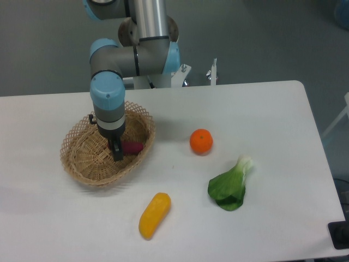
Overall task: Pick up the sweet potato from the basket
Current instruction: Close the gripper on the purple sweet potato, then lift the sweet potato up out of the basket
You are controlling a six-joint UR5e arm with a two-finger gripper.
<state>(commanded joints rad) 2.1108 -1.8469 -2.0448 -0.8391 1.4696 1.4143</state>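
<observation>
Reaching down into the basket (82, 164), the gripper (117, 153) sits at the sweet potato's (132, 147) left end; finger spread cannot be told. A sound grasp needs the fingers straddling the tuber's middle, so shifting right seems wise.

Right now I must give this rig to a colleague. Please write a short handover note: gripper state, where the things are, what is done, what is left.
Gripper: lowered into the basket, fingertips at the left end of the sweet potato. Whether the jaws are open or closed on it cannot be told from this view.
Sweet potato: lying in the basket, right side, not lifted.
Outside the basket, on the table: orange fruit, yellow vegetable, leafy green.
Done: approach.
Left: close the grasp, lift the sweet potato out.
</observation>
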